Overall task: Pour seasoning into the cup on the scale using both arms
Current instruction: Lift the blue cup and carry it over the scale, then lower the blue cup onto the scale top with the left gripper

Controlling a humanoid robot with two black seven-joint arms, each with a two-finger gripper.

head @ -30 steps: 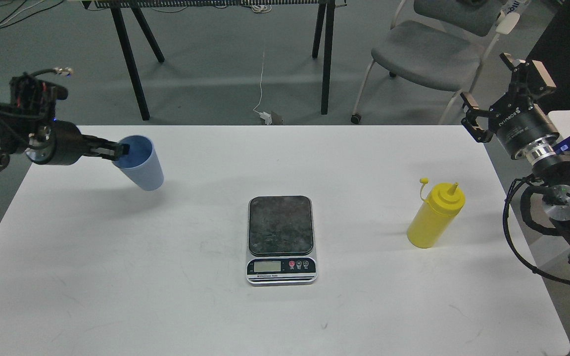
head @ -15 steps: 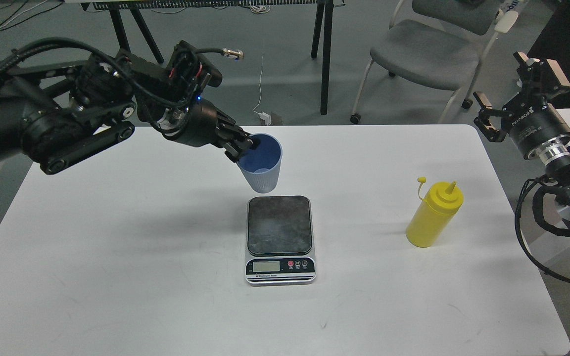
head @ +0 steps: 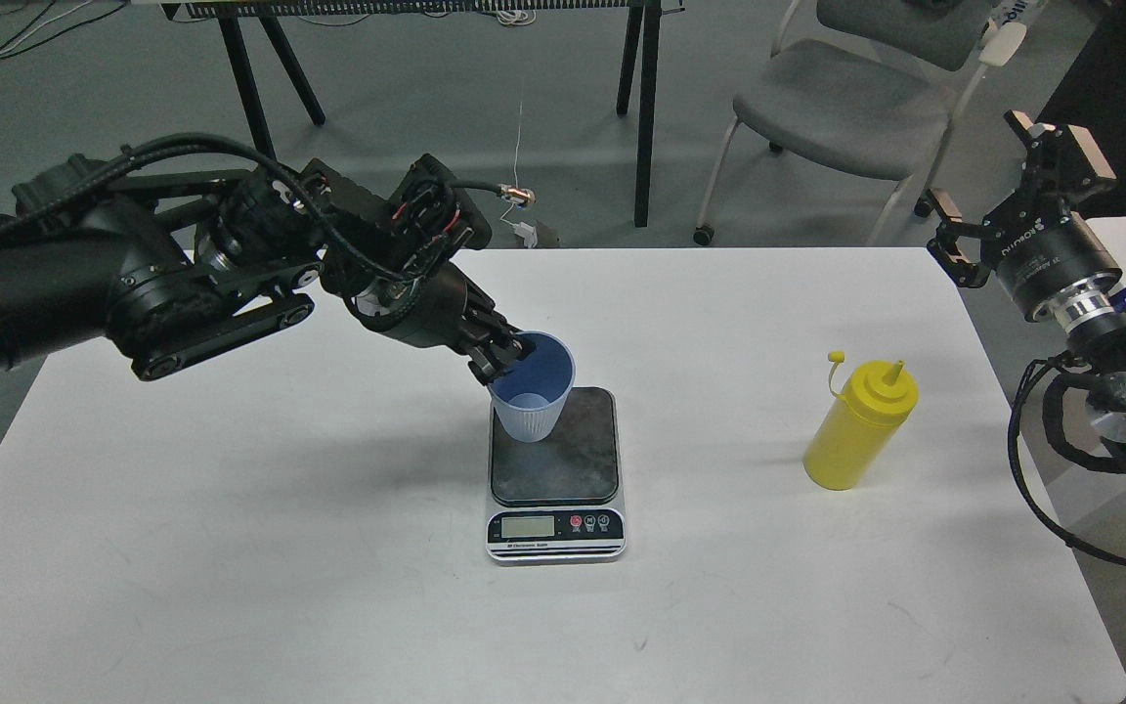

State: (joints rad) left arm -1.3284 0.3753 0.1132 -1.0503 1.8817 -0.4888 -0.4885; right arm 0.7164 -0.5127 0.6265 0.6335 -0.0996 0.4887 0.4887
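My left gripper [head: 502, 358] is shut on the left rim of the light blue cup [head: 534, 391], one finger inside and one outside. The cup is upright over the back left part of the scale's dark platform [head: 563, 450]; I cannot tell whether its base touches it. The scale's silver front with display [head: 528, 526] faces me. The yellow seasoning bottle [head: 858, 426] stands upright on the table to the right of the scale, its small cap hanging open on its tether. My right gripper [head: 998, 181] is open and empty, high above the table's back right corner.
The white table [head: 231, 548] carries only the scale, cup and bottle. Behind it are black table legs [head: 643, 108], a grey chair [head: 842, 108] and cables on the floor. My right arm's bulky joints [head: 1125, 391] hang beside the table's right edge.
My left arm has swung from the table's far left to the middle, carrying the cup, and now holds it over the scale. My right gripper has shifted only slightly.
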